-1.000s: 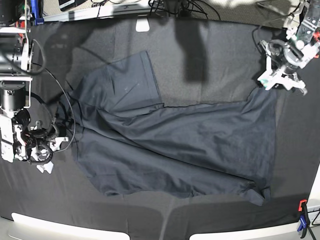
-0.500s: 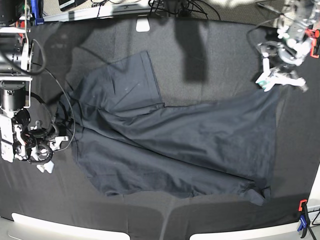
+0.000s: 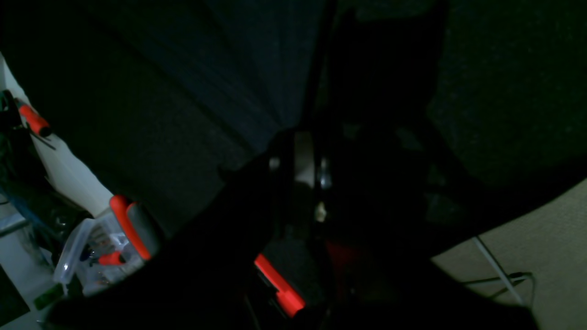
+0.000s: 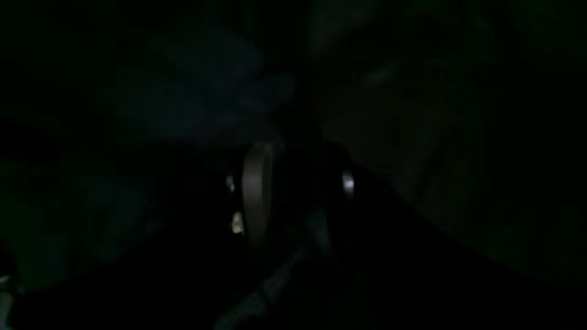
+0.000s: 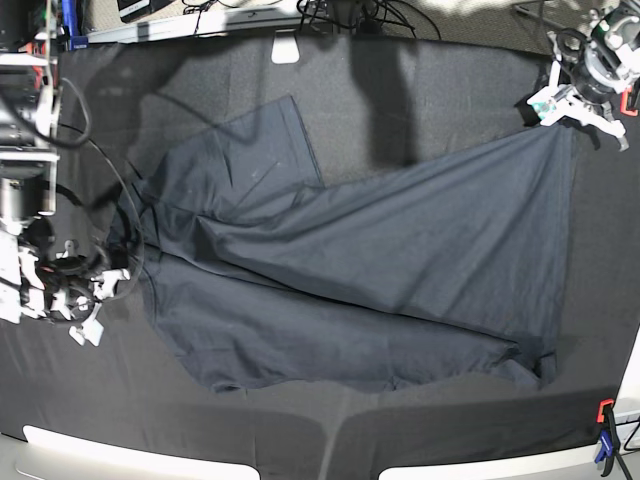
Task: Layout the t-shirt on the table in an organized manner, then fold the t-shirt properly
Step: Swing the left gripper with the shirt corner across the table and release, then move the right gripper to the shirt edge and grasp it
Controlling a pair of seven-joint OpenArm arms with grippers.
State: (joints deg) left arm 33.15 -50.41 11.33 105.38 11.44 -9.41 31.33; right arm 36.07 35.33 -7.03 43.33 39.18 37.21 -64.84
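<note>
Left arm is extended to the 2 o'clock corner of the base view, wrist angled down, left gripper (image 5: 580, 108) seen with white fingers (image 5: 545, 106) splayed toward 6 o'clock; jaws are closed, as confirmed in the dark left wrist view where the two pads are seen pressed together (image 3: 306, 158). Whether anything is pinched cannot be resolved.

Right arm is folded in at 9 o'clock, stacked links running down the edge, right gripper (image 5: 88, 312) held low with fingertips pointed toward 4 o'clock. Jaw state cannot be read; the right wrist view is nearly black, only a pale finger edge (image 4: 255, 192) is made out.
</note>
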